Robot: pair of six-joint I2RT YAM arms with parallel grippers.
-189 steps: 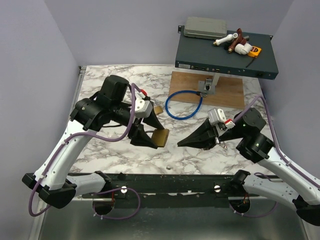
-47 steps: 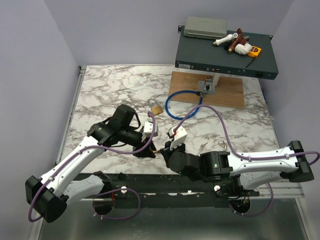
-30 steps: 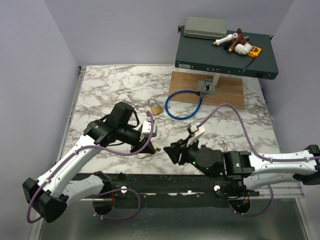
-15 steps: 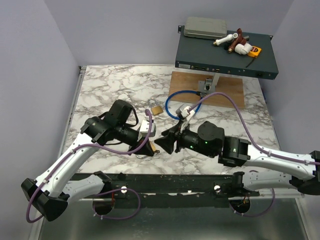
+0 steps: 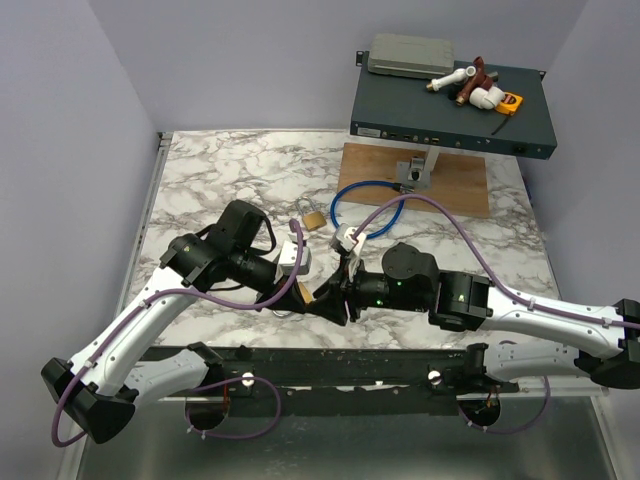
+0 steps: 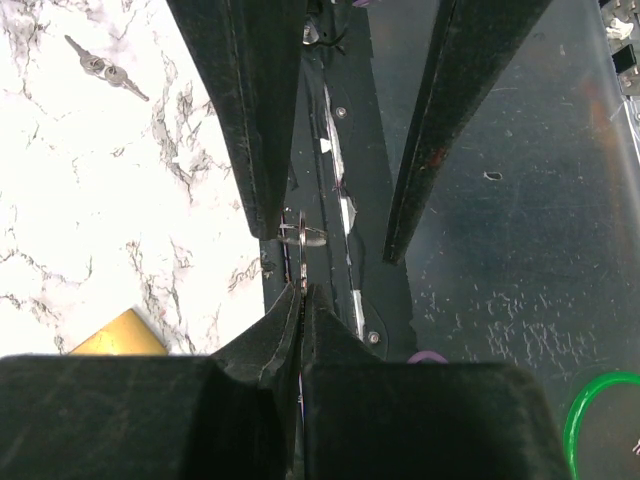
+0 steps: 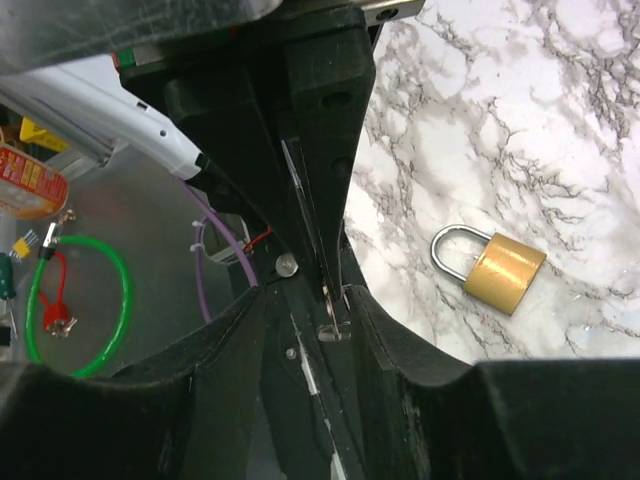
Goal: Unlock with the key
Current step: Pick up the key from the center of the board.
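Observation:
My left gripper (image 5: 300, 292) (image 6: 300, 290) is shut on the key (image 6: 301, 262), a thin silvery blade seen edge-on with a small ring at its outer end. It hangs over the table's near edge. My right gripper (image 5: 323, 298) (image 7: 305, 295) faces it and stands open, one finger on each side of the key's (image 7: 331, 312) end. The key lies close to one right finger; I cannot tell if they touch. One brass padlock (image 5: 313, 220) lies on the marble behind the grippers. A padlock (image 7: 503, 270) with its shackle closed shows in the right wrist view. A brass corner (image 6: 120, 337) shows beside my left fingers.
A pair of spare keys (image 6: 105, 70) lies on the marble. A blue cable loop (image 5: 368, 208), a wooden board (image 5: 445, 180) and a dark rack box (image 5: 450, 112) with fittings stand at the back right. The black front rail (image 5: 340, 365) runs just below the grippers.
My right arm has swung left along the front edge and brought its gripper up to the left gripper's tip. The left gripper has moved down and closed.

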